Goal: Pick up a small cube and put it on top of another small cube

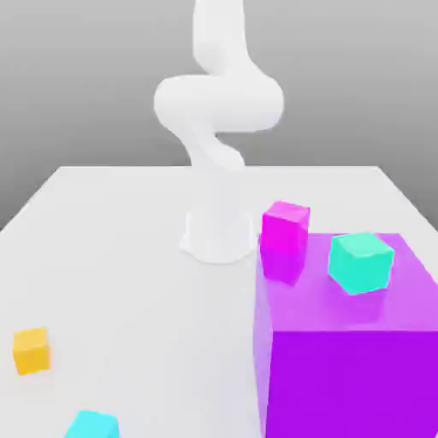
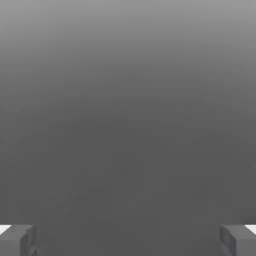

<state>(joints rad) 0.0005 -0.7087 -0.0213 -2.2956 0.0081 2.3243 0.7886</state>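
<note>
A small bright cyan cube [image 1: 92, 425] lies on the white table at the bottom edge of the exterior view, left of centre, partly cut off by the frame. In the hand view my gripper [image 2: 128, 241] is open. Its two grey fingertips [image 2: 18, 240] stand far apart with nothing between them, and only a plain grey background lies ahead. The white arm [image 1: 218, 103] rises from its base [image 1: 218, 235] at the middle of the table and leaves the exterior view at the top.
A big purple block [image 1: 346, 368] fills the exterior view's lower right, with a greener teal cube [image 1: 361, 261] on top. A magenta cube [image 1: 285, 227] stands at the block's far left corner. An orange cube [image 1: 32, 350] sits on the table [image 1: 120, 257] at the left.
</note>
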